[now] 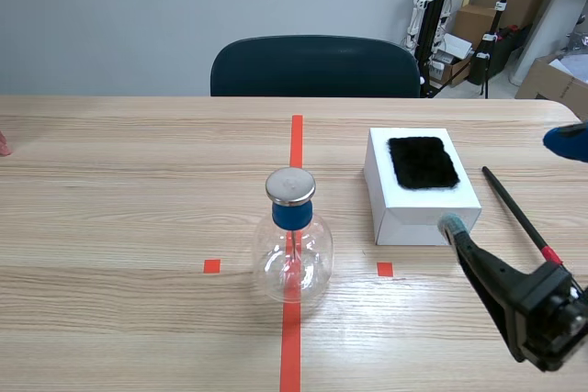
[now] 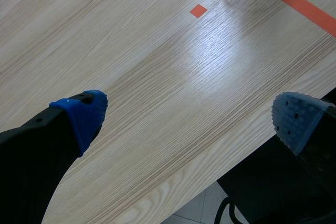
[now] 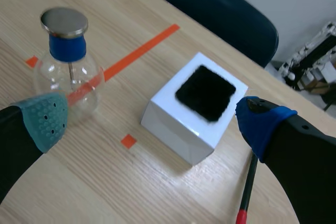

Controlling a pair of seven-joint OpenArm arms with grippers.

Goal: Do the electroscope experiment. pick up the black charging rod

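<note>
Beside the white box (image 1: 427, 222), the right end effector (image 3: 152, 118) hovers spread over the black rod (image 1: 519, 211).

Left end effector (image 2: 195, 107) and right end effector (image 3: 152, 111): black, soft-tipped.
Thick matte black fingers (image 2: 31, 161), tapering to rounded dotted pads (image 2: 84, 116): vivid blue and paler grey-blue on the left, teal-green and deep blue on the right. Boxy black wrist housing (image 1: 551, 314) behind the right fingers, angular and hard-edged.
</note>
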